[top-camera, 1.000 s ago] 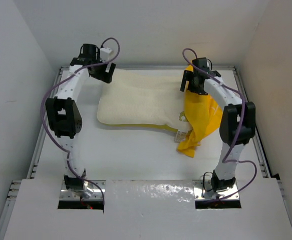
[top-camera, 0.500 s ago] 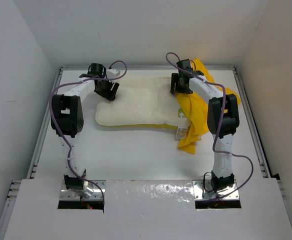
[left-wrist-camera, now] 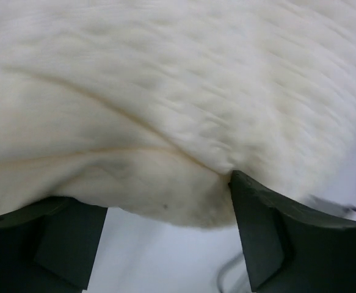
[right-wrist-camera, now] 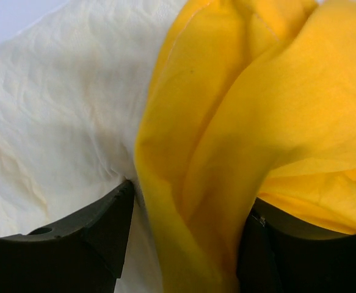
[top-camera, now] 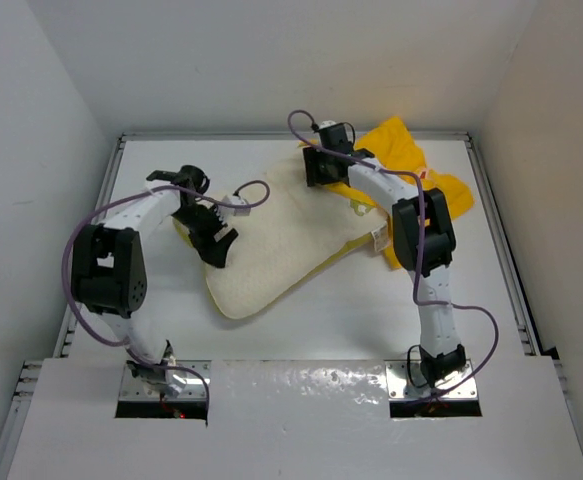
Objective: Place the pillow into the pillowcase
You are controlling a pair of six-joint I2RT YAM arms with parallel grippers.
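Note:
The cream pillow (top-camera: 271, 245) lies slantwise across the table, from the far middle toward the near left. My left gripper (top-camera: 214, 245) sits at its left edge. In the left wrist view the pillow (left-wrist-camera: 165, 91) bulges between the dark fingers (left-wrist-camera: 275, 238), and the left gripper (left-wrist-camera: 165, 201) is open at that edge. The bright yellow pillowcase (top-camera: 411, 165) is bunched at the far right. My right gripper (top-camera: 319, 168) is at the pillow's far end, where the right wrist view shows it (right-wrist-camera: 190, 201) shut on a fold of pillowcase (right-wrist-camera: 239, 110), with pillow (right-wrist-camera: 55, 110) against its left finger.
White walls close in the table on three sides. Metal rails run along the left edge (top-camera: 99, 230) and right edge (top-camera: 499, 240). A purple cable (top-camera: 246, 188) loops over the pillow. A small white tag (top-camera: 379, 237) hangs from the pillow by the right forearm.
The right gripper has narrowed and taken hold. The left one dragged the pillow's left end toward the front; the right one pulled the pillowcase left along the back. The pillow now lies slantwise.

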